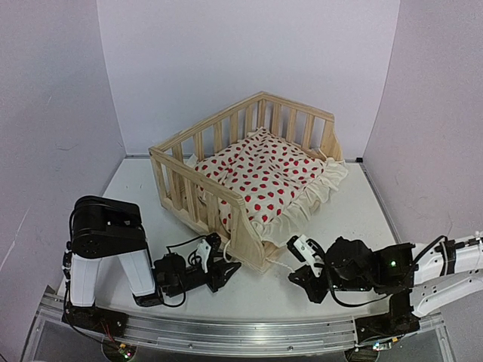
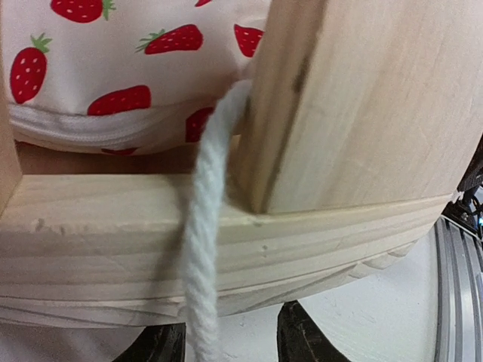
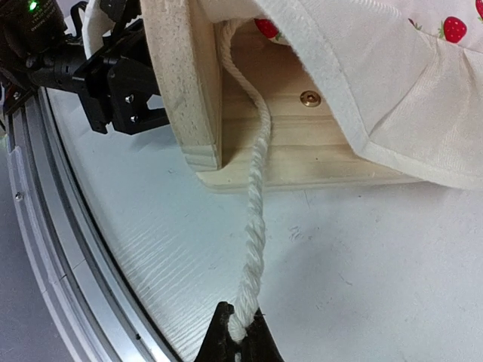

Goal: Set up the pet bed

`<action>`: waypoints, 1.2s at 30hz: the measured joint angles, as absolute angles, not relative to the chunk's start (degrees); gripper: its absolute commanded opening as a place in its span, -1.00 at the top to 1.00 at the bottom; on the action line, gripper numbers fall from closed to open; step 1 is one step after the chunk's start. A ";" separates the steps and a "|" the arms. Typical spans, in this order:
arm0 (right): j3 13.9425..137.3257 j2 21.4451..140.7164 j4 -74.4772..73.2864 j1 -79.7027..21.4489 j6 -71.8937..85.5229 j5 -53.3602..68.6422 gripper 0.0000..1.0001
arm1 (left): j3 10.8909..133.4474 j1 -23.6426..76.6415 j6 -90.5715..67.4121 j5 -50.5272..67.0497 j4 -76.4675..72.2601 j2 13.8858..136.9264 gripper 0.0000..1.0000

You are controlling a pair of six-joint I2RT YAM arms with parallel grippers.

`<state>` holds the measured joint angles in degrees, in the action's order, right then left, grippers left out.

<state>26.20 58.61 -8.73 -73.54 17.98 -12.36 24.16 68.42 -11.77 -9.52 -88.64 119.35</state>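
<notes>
Shows the right claw point(image 3: 235, 339) pressed together on the free end of a tie string point(image 3: 256, 196), low over the tabletop point(image 3: 355, 256). Shows the left claw point(image 2: 230, 343) partly spread, one finger either side of a second tie string point(image 2: 202, 249), a gap left on one side, no pinch made yet. Traces the first string from the tips across the tabletop, over the base rail point(image 3: 302, 154) and under the ruffle of the cushion point(image 3: 362, 68), just inside the end post point(image 3: 177, 83); traces the second out of the gap on the post's far side and down over the side rail point(image 2: 113, 226). Reads, by judgement, as tying the cushion down at this corner. For a clean result: close the left claw fully before any pull; keep one string on each side of the post; draw both taut evenly, neither dragging the cushion out of the frame nor tipping it; save enough free end for a knot. Places both claws low, flanking the near front corner of the pet bed point(image 1: 243, 234): left arm point(image 1: 113, 234) folded sharply down from its base, forearm lying along the tabletop; right arm point(image 1: 423, 264) doubled back from the right edge. Locates the bed mid-tabletop, beyond the arm bases, cushion lying inside, ruffle spilling over the open side toward the right arm.
</notes>
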 measured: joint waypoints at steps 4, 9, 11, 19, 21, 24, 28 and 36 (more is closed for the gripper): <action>30.48 56.45 -19.66 -73.80 20.40 -10.48 1.00 | 24.58 68.40 -11.88 -8.67 -88.68 119.79 0.10; 31.11 48.64 -29.12 -74.30 24.93 -9.26 1.00 | 24.77 68.25 -12.01 -8.23 -88.68 120.29 0.10; 31.11 44.40 -31.38 -74.30 26.39 -7.70 1.00 | 24.75 68.25 -12.10 -8.03 -88.66 120.42 0.10; 31.11 40.64 -39.38 -74.35 28.14 0.67 1.00 | 24.77 68.20 -13.19 -6.57 -88.66 120.57 0.03; 31.14 40.58 -41.39 -74.35 28.08 2.11 1.00 | 24.80 68.20 -13.58 -6.07 -88.75 121.14 0.02; 31.14 40.12 -43.31 -74.35 27.29 4.29 1.00 | 24.77 68.20 -13.74 -6.13 -88.68 121.51 0.01; 32.36 39.64 -44.97 -74.41 25.65 8.03 1.00 | 24.77 68.20 -13.69 -6.20 -88.71 121.51 0.01; 35.16 39.75 -46.98 -74.41 23.66 13.78 1.00 | 24.77 68.20 -13.72 -6.63 -88.90 122.13 0.06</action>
